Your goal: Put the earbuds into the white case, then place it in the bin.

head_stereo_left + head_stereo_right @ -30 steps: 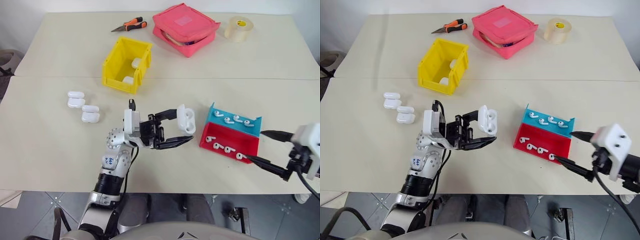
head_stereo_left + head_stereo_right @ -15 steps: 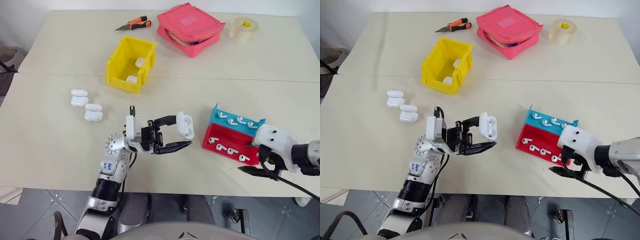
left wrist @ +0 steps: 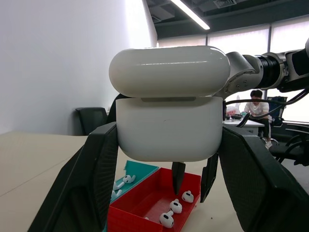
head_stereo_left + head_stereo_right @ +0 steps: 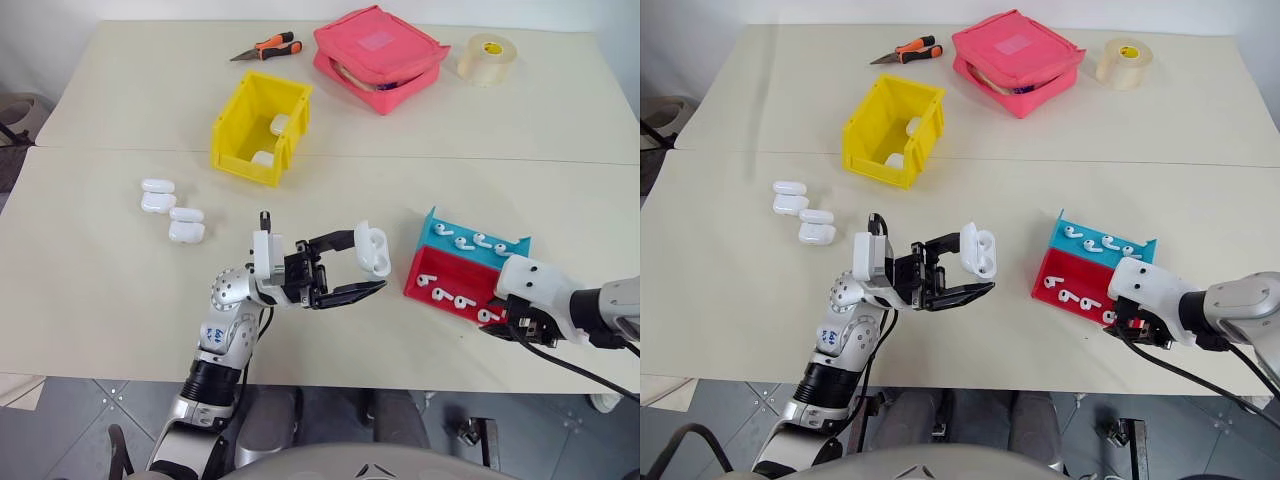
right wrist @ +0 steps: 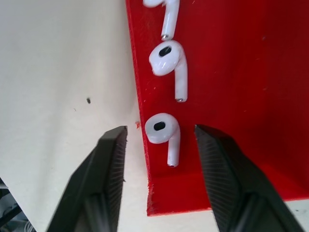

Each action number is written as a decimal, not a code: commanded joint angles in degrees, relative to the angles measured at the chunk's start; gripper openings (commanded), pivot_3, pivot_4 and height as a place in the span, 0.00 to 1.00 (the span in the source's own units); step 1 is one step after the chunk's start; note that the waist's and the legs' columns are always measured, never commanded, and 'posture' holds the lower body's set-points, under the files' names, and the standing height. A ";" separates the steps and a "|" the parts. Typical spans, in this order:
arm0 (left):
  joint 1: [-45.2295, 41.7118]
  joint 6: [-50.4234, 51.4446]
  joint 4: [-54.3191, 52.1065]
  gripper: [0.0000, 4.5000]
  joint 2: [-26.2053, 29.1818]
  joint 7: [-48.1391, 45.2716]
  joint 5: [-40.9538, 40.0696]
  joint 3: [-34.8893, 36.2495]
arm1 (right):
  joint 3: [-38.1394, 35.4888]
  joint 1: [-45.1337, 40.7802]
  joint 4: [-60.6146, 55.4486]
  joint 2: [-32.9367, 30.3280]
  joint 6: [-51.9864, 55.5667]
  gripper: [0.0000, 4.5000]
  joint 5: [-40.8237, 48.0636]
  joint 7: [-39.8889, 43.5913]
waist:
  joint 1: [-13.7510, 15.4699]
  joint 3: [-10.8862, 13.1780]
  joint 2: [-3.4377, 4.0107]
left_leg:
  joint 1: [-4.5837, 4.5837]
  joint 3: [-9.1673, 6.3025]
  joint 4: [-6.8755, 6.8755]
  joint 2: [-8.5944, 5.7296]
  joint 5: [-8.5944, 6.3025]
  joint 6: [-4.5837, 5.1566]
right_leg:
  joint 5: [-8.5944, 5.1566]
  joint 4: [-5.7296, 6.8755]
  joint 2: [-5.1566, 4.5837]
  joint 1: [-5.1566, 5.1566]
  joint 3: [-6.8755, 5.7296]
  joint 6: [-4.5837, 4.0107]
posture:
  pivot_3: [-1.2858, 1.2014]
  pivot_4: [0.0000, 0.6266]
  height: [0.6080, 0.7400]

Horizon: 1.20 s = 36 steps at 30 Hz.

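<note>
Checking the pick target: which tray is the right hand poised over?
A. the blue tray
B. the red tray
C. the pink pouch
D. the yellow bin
B: the right hand has its fingers either side of an earbud at the red tray's corner.

An open-plan office or robotics lab workspace.
Two pale desks [image 4: 120,300] pushed together stand on grey floor tiles. Beyond them, the left wrist view shows a white wall, ceiling strip lights [image 3: 193,13], large windows, black office chairs [image 3: 91,121] and a seated person [image 3: 256,104] at another desk.
</note>
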 commanded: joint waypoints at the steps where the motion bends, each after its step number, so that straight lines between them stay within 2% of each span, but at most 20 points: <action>1: -0.01 -0.04 -2.88 0.61 0.16 0.03 -0.98 -0.12 | -0.40 -0.35 -0.91 0.92 -0.45 0.51 -0.75 0.12 | 0.01 0.00 0.00 | 0.00 0.00 0.00 0.00 0.00 0.00 | 0.00 0.00 0.00 0.00 0.00 0.00 | 0.52 0.24 1.00; 11: -0.26 0.45 -2.91 0.61 0.63 -0.35 -1.26 -0.03 | -0.12 0.66 -0.56 2.96 -0.66 0.51 -1.98 -0.04 | -0.06 0.00 -0.01 | 0.01 0.01 0.00 0.01 0.00 0.00 | 0.00 0.00 0.01 0.01 0.00 0.00 | 0.52 0.24 1.00; 16: -0.22 0.72 -3.15 0.61 0.83 -0.36 -1.34 -0.11 | 0.29 0.88 -0.38 3.65 -1.11 0.16 -2.58 -0.02 | -0.07 -0.01 -0.03 | 0.01 0.01 0.00 0.01 0.00 0.00 | 0.00 0.01 0.01 0.01 -0.01 0.00 | 0.52 0.24 1.00; 26: -0.38 0.75 -3.00 0.61 1.11 -0.97 -1.36 0.09 | -0.07 0.63 -0.70 5.06 -0.95 0.16 -2.56 -0.38 | -0.10 -0.07 -0.12 | 0.04 0.00 0.02 0.03 0.00 -0.01 | 0.00 0.01 0.02 0.02 -0.01 0.01 | 0.52 0.24 1.00; 28: -0.67 1.20 -2.83 0.61 1.11 -1.35 -1.64 -0.06 | -2.71 0.96 -1.20 5.94 -0.61 0.16 -1.34 -0.32 | -0.10 -0.07 -0.13 | 0.04 0.00 0.02 0.03 0.00 -0.01 | 0.00 0.01 0.02 0.02 -0.01 0.01 | 0.52 0.24 1.00; 31: -1.36 1.71 -2.10 0.61 0.98 -2.03 -2.04 -0.03 | -10.62 3.39 -2.45 8.88 -4.84 0.16 1.23 2.61 | 0.14 -0.07 -0.13 | 0.00 0.02 0.03 0.01 0.00 -0.01 | 0.01 0.01 0.02 0.02 -0.03 0.01 | 0.52 0.24 1.00; 34: -1.95 1.74 -1.06 0.61 1.16 -2.77 -2.32 0.68 | -17.06 5.48 -3.61 12.91 -8.08 0.16 3.56 4.39 | 0.16 -0.07 -0.13 | -0.03 0.08 0.03 -0.02 0.00 -0.01 | 0.01 0.00 0.01 0.02 -0.05 0.01 | 0.52 0.24 1.00; 36: -3.06 2.24 0.32 0.61 1.69 -3.62 -2.35 0.99 | -22.58 7.10 -5.00 18.11 -11.67 0.16 8.69 7.20 | 0.27 -0.06 -0.16 | -0.02 0.10 0.03 -0.02 0.00 -0.01 | 0.01 0.02 0.01 0.02 -0.04 0.02 | 0.52 0.24 1.00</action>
